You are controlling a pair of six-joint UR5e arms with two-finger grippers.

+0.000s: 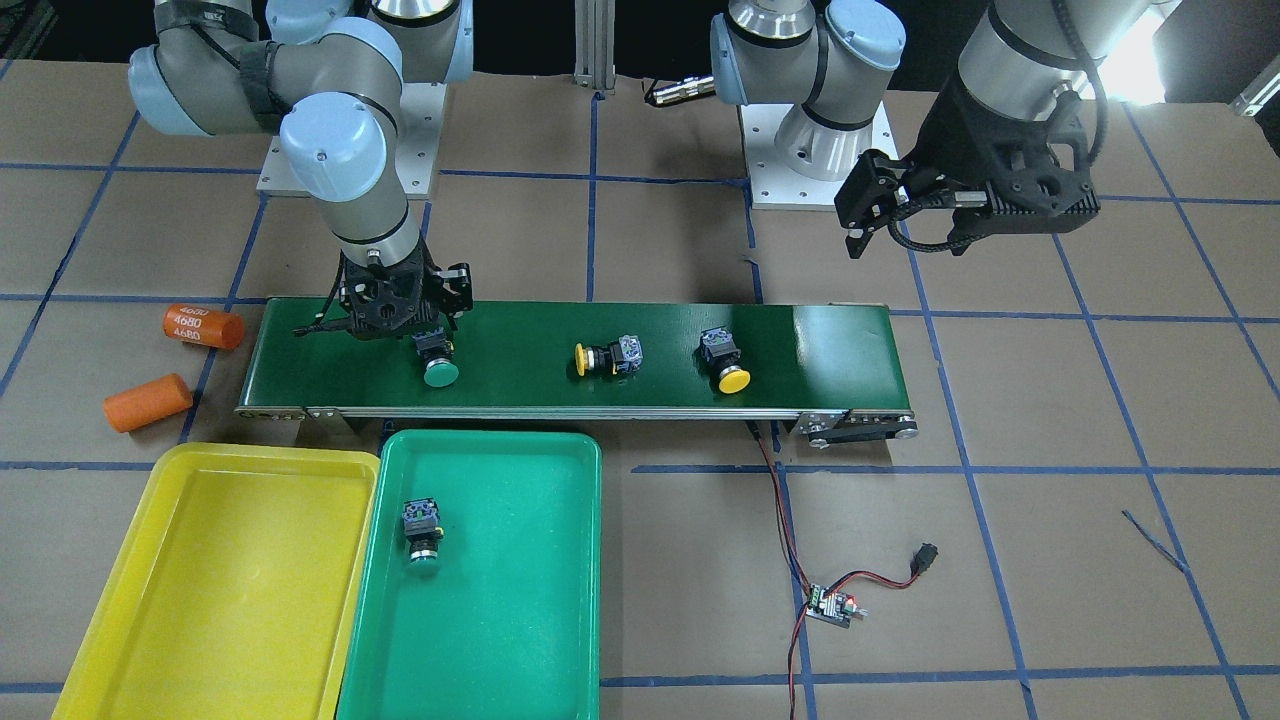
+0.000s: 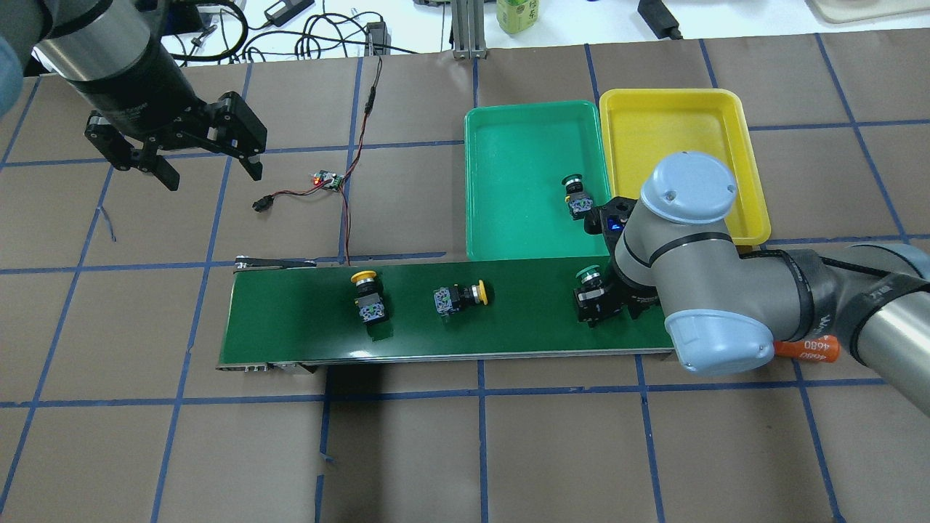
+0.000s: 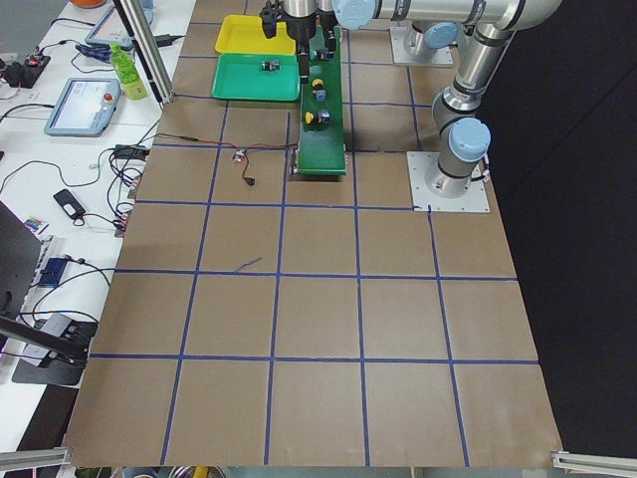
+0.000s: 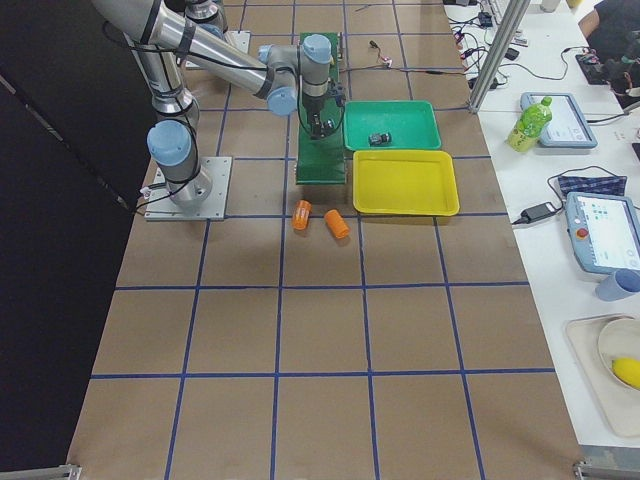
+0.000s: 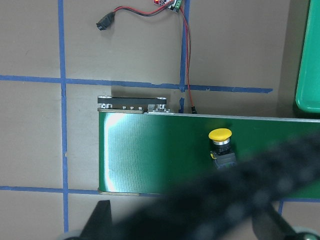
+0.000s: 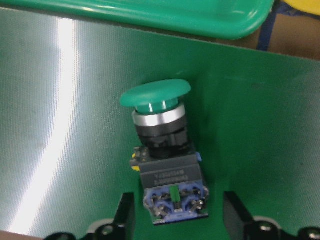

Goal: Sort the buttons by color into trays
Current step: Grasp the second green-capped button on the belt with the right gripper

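Buttons, four, black-bodied with grey-blue contact blocks. The first green button (image 6: 160, 150) lies on the conveyor belt (image 1: 850, 340) at the end nearest the trays, cap toward the green tray (image 1: 520, 620); the pale printing on its black body is too blurred to read. The right gripper (image 6: 178, 202) is down over it, jaws open and straddling the contact block with a gap on each side, gripping nothing. The second green button (image 1: 422, 535) lies inside the green tray, on the side next to the yellow tray (image 1: 200, 600); the two trays sit touching, just beside the belt. The mid-belt yellow button (image 1: 610, 357) lies on its side; the outer yellow button (image 1: 725, 362) lies further toward the belt's other end. The left gripper (image 2: 211, 171) hangs above the brown surface (image 1: 1050, 420), well apart from the belt, jaws wide open and empty. Two orange cylinders lie off the belt's tray end: the printed cylinder (image 1: 203, 326) reads "4680" in repeated rows, and the second cylinder (image 1: 147, 402) lies near it. A small controller board (image 1: 832, 605) with red and black wires lies on the surface.
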